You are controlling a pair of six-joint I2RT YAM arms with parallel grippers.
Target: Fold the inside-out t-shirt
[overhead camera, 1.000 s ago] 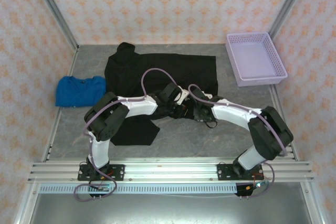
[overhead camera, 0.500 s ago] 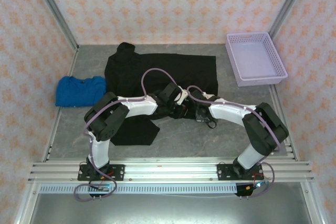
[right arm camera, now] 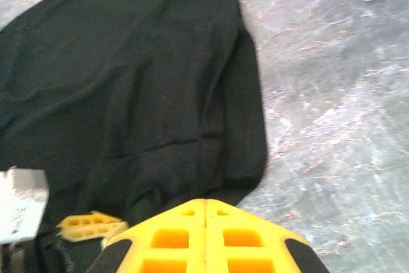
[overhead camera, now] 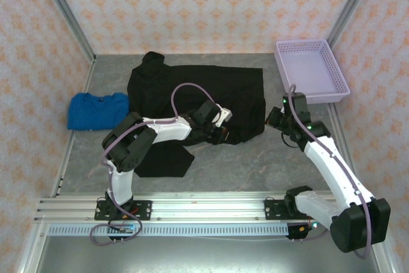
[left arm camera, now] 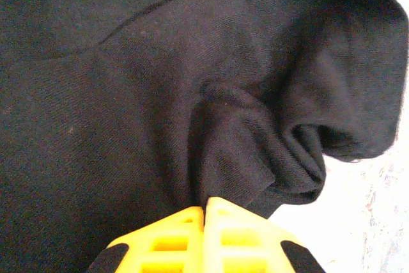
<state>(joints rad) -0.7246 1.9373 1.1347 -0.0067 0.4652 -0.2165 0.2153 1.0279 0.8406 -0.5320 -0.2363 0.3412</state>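
Note:
The inside-out t-shirt (overhead camera: 192, 91) is black and lies spread over the middle of the grey table, with one part trailing toward the near side (overhead camera: 163, 158). My left gripper (overhead camera: 220, 132) sits at the shirt's near edge. In the left wrist view its yellow fingers (left arm camera: 205, 204) are shut on a ridge of the inside-out t-shirt (left arm camera: 230, 132), which bunches up at their tips. My right gripper (overhead camera: 275, 119) hovers just off the shirt's right edge. Its jaws (right arm camera: 205, 202) are shut and hold nothing, and the shirt's corner (right arm camera: 243, 158) lies just ahead of them.
A folded bright blue garment (overhead camera: 97, 110) lies at the table's left side. A lilac plastic basket (overhead camera: 311, 71) stands at the back right, close behind my right arm. Bare grey table (right arm camera: 332, 107) stretches to the right of the shirt. Metal posts and patterned walls enclose the space.
My right arm has swung from the shirt's middle out to its right edge, and its jaws have closed from partly open. The left gripper has kept its place and grip.

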